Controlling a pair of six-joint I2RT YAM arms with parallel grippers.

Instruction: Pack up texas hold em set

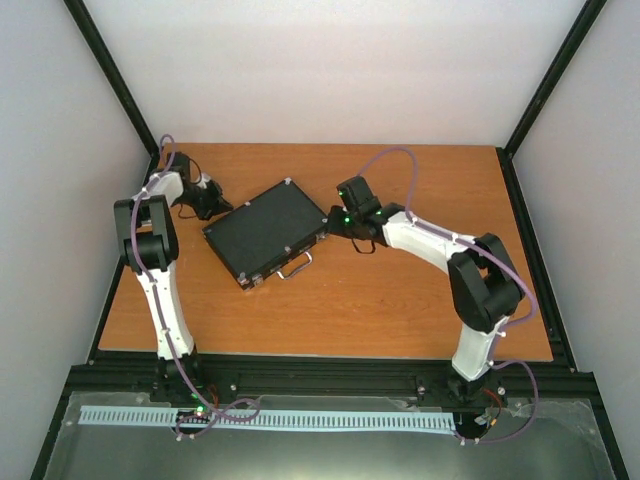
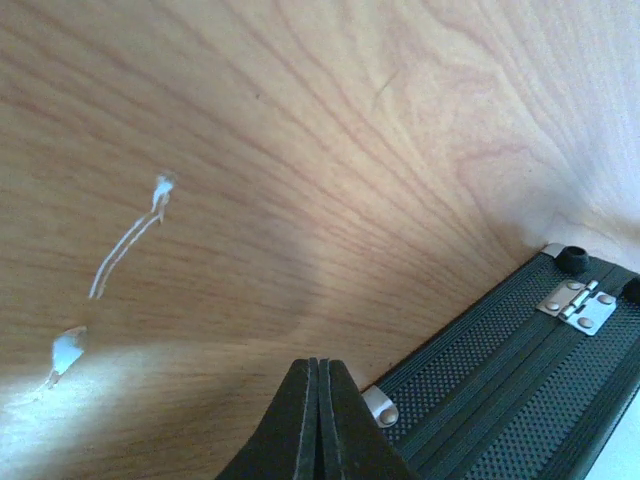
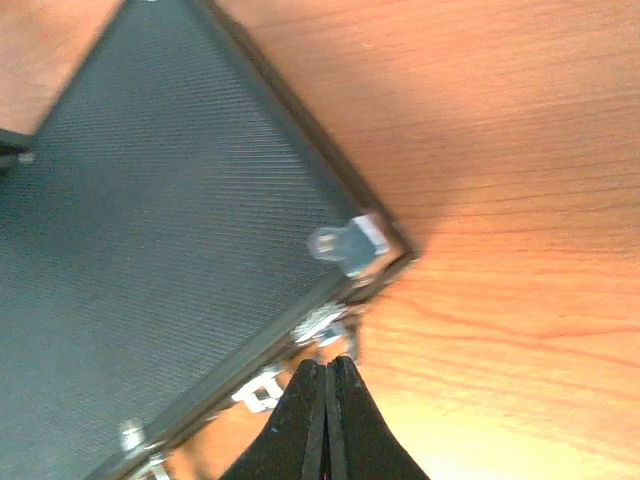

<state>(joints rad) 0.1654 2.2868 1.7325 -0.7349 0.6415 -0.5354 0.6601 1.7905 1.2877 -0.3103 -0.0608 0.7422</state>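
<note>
The texas hold em set shows as a flat black briefcase [image 1: 265, 230], lid down, lying askew on the wooden table with its silver handle [image 1: 295, 268] toward me. My left gripper [image 1: 215, 208] sits at the case's far left corner, shut and empty. In the left wrist view its fingertips [image 2: 319, 362] meet just beside the case's ribbed edge [image 2: 530, 390], near a silver hinge [image 2: 580, 303]. My right gripper [image 1: 330, 222] is at the right corner, also shut on nothing. The right wrist view has it [image 3: 326, 362] close to a silver latch [image 3: 325, 325] on the case [image 3: 170, 230].
Black frame posts [image 1: 125, 95] run along the table's sides, with grey walls behind them. White scuff marks [image 2: 125, 245] streak the wood left of the case. Bare tabletop [image 1: 420, 300] lies in front of and to the right of the case.
</note>
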